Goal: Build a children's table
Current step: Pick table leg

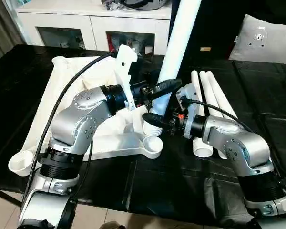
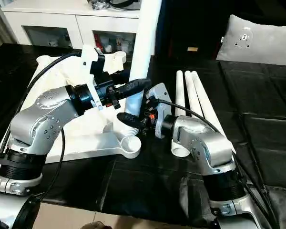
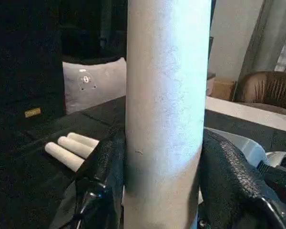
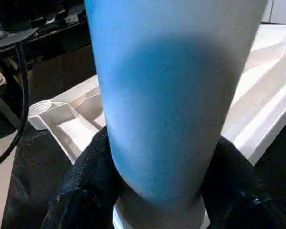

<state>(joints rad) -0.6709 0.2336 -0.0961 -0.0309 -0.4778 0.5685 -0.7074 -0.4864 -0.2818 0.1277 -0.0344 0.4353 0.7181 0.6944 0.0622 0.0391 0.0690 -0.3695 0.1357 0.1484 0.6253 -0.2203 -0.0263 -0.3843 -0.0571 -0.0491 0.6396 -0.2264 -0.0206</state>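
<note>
Leg held upright at the near corner socket, both grippers clamped on it.

I hold the long white tapered plastic tube leg point(image 1: 180, 38) low, my left gripper point(image 1: 163, 87) above my right gripper point(image 1: 155, 119), over the white ribbed plastic tabletop point(image 1: 86, 95) lying underside-up on the black-covered counter point(image 1: 257, 86). I judge it light, stiff and smooth, so slippery: grip near the threaded end. Three spare white tube legs point(image 1: 212, 95) lie beside.

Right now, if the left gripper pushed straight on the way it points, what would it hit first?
The upright leg already between the left gripper fingers; past it, probably the right gripper, though depth is unclear.
</note>
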